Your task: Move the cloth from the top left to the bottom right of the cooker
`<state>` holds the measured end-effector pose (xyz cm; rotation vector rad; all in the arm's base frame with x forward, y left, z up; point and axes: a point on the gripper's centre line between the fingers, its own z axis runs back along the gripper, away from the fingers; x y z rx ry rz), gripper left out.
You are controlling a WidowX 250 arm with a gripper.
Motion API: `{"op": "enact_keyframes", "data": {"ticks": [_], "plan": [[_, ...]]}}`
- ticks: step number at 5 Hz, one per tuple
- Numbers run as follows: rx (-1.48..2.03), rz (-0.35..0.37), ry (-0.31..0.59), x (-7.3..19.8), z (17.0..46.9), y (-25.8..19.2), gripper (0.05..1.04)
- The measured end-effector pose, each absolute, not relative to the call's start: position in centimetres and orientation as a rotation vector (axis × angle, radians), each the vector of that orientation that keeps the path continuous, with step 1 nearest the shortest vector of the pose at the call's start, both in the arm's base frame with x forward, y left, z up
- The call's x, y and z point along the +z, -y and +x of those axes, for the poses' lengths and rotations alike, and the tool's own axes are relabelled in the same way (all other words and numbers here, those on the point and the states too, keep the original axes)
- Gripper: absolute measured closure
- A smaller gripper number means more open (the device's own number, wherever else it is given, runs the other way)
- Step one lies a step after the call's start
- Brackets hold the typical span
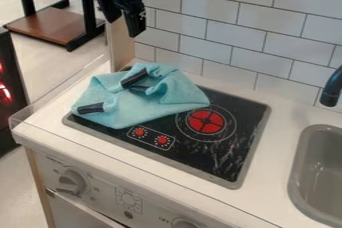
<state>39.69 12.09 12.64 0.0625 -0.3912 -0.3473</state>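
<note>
Hand (pixel 123 27) observed at the upper left of the view, pointing down, its two fingers spread apart and nothing gripped between them. Cloth (pixel 150 99), light blue with dark tabs, lies rumpled below the hand in the view, and the two are apart, not touching. The cloth covers the left part of the black cooker (pixel 244 122), including its top left area; its right corner reaches close to the red burner mark (pixel 206 121). The cooker is set in the white tabletop (pixel 272 174), left of the sink (pixel 320 172).
</note>
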Motion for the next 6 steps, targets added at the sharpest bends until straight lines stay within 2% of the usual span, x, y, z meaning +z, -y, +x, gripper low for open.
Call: {"op": "enact_keyframes", "data": {"ticks": [1, 3, 4, 5, 6], "plan": [[-0.343, 0.042, 0.356, 11.2, 39.4, -11.9, 0.085], [-0.301, 0.059, 0.31, 7.9, 38.7, -11.1, 0.085], [-0.29, 0.063, 0.252, 5.4, 38.7, -10.6, 0.085], [-0.291, 0.031, 0.125, 2.4, 38.1, -10.1, 0.085], [-0.277, -0.007, 0.08, 1.7, 38.3, -9.7, 0.085]]}}
